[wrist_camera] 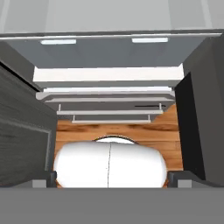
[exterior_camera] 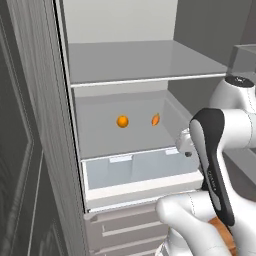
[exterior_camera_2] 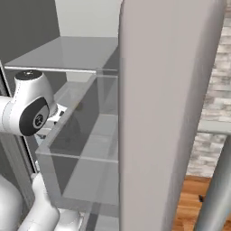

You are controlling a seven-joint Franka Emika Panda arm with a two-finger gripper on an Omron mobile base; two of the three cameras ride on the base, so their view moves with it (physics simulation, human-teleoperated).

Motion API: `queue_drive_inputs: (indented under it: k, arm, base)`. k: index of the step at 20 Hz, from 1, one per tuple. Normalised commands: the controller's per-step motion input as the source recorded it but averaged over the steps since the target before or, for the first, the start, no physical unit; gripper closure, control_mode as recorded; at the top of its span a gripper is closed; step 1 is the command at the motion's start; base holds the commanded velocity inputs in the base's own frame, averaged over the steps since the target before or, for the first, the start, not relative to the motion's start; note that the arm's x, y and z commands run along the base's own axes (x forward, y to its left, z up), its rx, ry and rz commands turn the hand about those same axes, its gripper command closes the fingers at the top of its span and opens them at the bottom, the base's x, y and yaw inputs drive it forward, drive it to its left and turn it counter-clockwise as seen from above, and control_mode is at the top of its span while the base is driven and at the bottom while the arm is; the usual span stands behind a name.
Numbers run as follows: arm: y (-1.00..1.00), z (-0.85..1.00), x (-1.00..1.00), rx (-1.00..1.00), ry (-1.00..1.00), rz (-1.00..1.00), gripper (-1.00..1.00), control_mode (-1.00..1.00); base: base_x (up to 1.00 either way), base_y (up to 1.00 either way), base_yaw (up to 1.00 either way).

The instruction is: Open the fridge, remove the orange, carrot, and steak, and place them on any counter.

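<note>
The fridge (exterior_camera: 125,60) stands open, white inside with grey shelves. On its lower shelf the round orange (exterior_camera: 122,121) lies near the middle. The tapered carrot (exterior_camera: 155,119) lies a short way to its right. The steak and the counter are out of view. My gripper (wrist_camera: 113,177) is open with nothing between its fingertips (wrist_camera: 51,176). It points down in front of the fridge, at the crisper bin (wrist_camera: 105,52) and the outer drawers (wrist_camera: 109,105). My arm (exterior_camera: 212,150) crosses in front of the fridge's right side, reaching from below the orange and carrot to above them, and to their right.
The swung-open fridge door (exterior_camera_2: 167,113) fills the right, with a clear door bin (exterior_camera_2: 81,149) beside my arm. A dark grey cabinet panel (exterior_camera: 20,150) stands close on the left. Wooden floor (wrist_camera: 118,129) lies below the drawers. A brick wall (exterior_camera_2: 216,90) is at the far right.
</note>
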Motion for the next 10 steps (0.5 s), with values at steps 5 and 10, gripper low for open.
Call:
queue_drive_inputs:
  k: [5, 10]
  arm:
    - [0.00, 0.00, 0.00, 0.00, 0.00, 0.00, -1.00, 1.00]
    - [0.18, -0.60, 0.45, 0.00, 0.04, -0.03, -1.00, -1.00]
  base:
    - [0.48, 0.24, -0.01]
    - [0.00, 0.00, 0.00]
